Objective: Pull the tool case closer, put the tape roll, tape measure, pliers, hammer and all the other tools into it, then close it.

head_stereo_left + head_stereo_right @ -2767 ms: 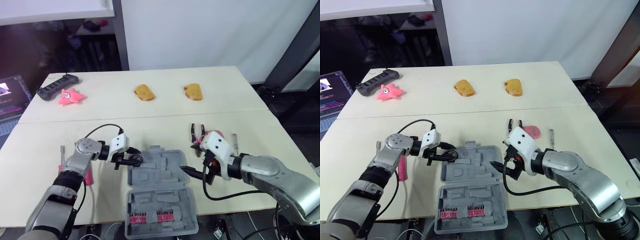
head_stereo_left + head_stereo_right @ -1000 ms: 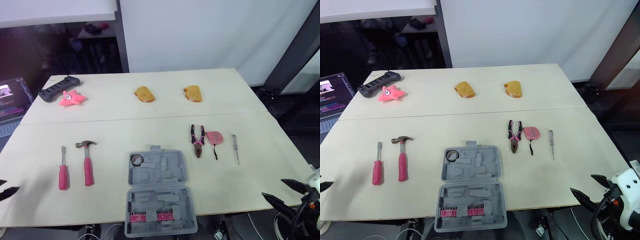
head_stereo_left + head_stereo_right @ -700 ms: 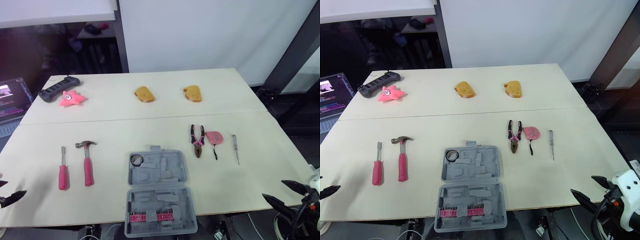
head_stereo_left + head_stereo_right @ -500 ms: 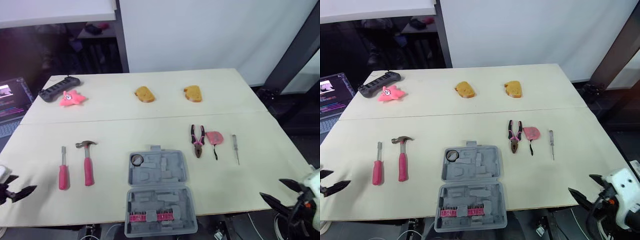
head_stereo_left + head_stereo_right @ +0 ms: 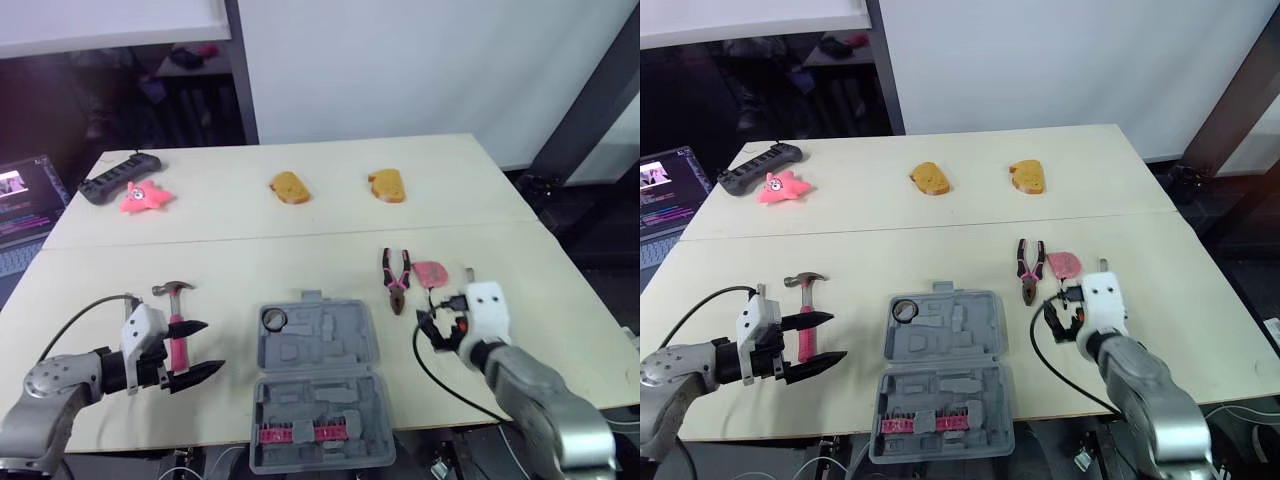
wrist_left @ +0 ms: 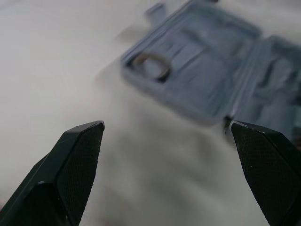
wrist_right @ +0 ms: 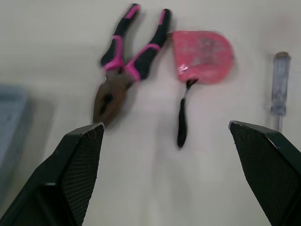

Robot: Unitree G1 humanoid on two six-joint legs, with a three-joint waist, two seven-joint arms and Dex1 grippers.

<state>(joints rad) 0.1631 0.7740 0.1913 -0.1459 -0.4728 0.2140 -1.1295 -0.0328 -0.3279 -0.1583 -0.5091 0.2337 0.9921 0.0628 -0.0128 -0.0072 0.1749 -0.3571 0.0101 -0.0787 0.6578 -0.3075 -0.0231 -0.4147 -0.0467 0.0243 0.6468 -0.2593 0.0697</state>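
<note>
Right wrist view: right fingers spread open near pink-handled pliers and pink tape measure; left wrist view: left fingers open beside grey plastic tool case.

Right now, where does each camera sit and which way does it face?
Left and right eye views: on the head, facing forward and down over the table; both arms show.
Left wrist view: on that wrist, looking past the open left gripper at the open tool case holding the tape roll.
Right wrist view: on that wrist, looking past the open right gripper at pliers, tape measure and screwdriver.
Shared: both eyes show one scene; eyes and left wrist share the tool case.
</note>
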